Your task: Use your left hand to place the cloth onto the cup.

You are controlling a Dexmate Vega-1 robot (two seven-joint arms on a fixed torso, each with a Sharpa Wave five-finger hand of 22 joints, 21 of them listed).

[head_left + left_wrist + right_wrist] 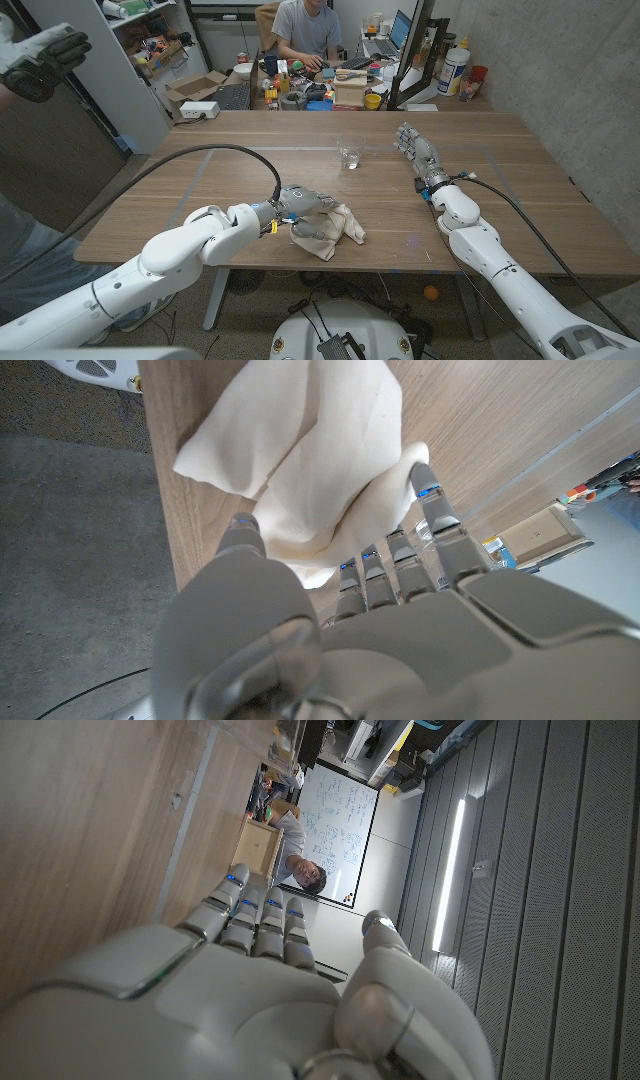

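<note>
A: Where is the cloth (328, 231) now?

B: It lies crumpled on the table (520, 200), close to the near edge. The left hand (298, 204) is on it. In the left wrist view the fingers (437, 510) reach over the folds and the thumb comes from the other side, so they seem to close around a bunch of fabric. If the grip is already firm, I cannot tell.

A: And the cup (349, 156)?

B: A small clear glass, upright, further in on the table, well apart from the cloth.

A: How should the step be done well?

B: I think the hand should gather enough fabric, not only one corner, and then lift high, so the hanging part does not hit the glass. It is light and could tip. Then lower the cloth from above, centred over the rim.

A: The right hand (414, 146)?

B: It holds nothing. It stands near the far right of the table, fingers straight and a little apart.
</note>
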